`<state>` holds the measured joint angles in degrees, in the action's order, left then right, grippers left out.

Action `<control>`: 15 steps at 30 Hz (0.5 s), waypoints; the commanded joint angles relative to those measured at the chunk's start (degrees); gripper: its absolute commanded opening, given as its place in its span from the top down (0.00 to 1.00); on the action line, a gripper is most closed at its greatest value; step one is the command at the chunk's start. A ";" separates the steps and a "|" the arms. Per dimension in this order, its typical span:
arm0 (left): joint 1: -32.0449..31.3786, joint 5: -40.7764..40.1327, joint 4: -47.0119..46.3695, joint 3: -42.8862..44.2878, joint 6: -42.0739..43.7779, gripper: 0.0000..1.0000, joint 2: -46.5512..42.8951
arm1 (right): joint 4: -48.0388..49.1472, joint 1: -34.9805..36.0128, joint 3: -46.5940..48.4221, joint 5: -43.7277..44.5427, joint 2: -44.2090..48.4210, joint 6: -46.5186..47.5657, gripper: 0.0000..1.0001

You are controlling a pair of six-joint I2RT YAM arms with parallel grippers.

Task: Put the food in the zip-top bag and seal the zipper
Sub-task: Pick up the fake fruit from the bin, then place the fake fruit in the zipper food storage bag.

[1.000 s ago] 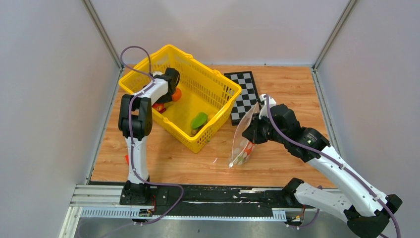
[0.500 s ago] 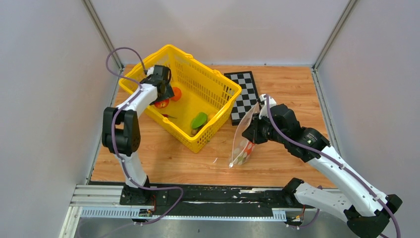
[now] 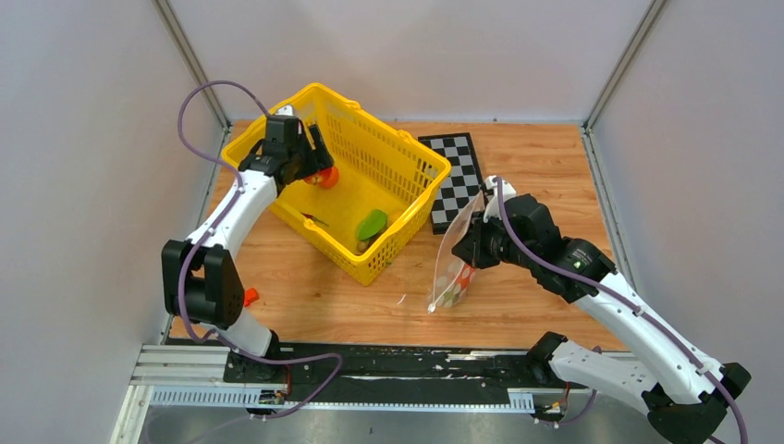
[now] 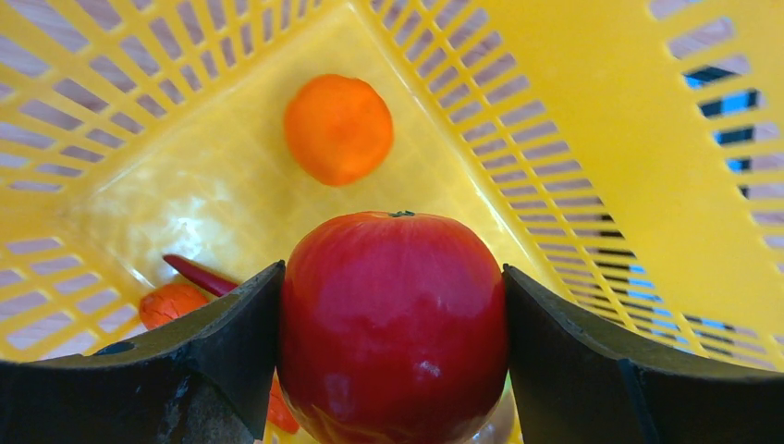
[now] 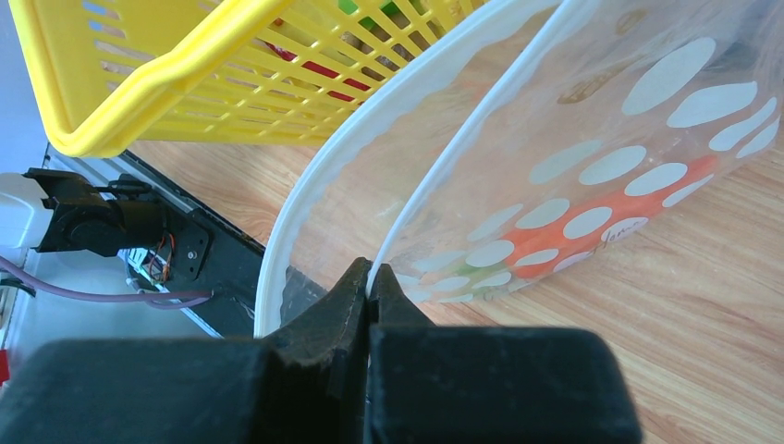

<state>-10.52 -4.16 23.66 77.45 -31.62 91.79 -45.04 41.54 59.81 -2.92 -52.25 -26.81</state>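
My left gripper (image 4: 393, 319) is shut on the red tomato (image 4: 393, 324) and holds it above the floor of the yellow basket (image 4: 573, 111). Below it lie an orange (image 4: 337, 128), a red chili (image 4: 199, 275) and a carrot (image 4: 171, 301). In the top view the left gripper (image 3: 305, 159) is over the basket's far left part, with a green pepper (image 3: 373, 223) lower down. My right gripper (image 5: 370, 277) is shut on one zipper strip (image 5: 462, 157) of the polka-dot bag (image 5: 601, 166) and holds its mouth open. Orange print (image 5: 592, 231) lies on the bag (image 3: 455, 268).
A black-and-white checkerboard (image 3: 458, 180) lies behind the bag, beside the basket (image 3: 407, 148). A small red block (image 3: 249, 296) sits on the wooden table by the left arm's base. Grey walls close in both sides and the back.
My left arm has swung out to the left, and its gripper has moved toward the basket's far left corner with the tomato. The right arm and bag have not moved.
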 commanded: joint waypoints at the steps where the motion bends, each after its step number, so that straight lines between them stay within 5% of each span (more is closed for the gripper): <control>1: -1.22 7.24 -4.18 -0.23 1.41 0.51 -7.03 | 3.13 -0.13 -0.05 1.35 0.57 0.04 1.00; 15: -13.81 20.14 -10.84 -0.02 4.04 0.55 -15.59 | 6.63 -0.12 -0.52 4.62 0.36 -1.21 1.00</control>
<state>-20.86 9.34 17.87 76.44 -30.02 78.02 -42.26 41.54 59.07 -0.99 -52.25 -26.96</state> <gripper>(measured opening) 0.840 0.013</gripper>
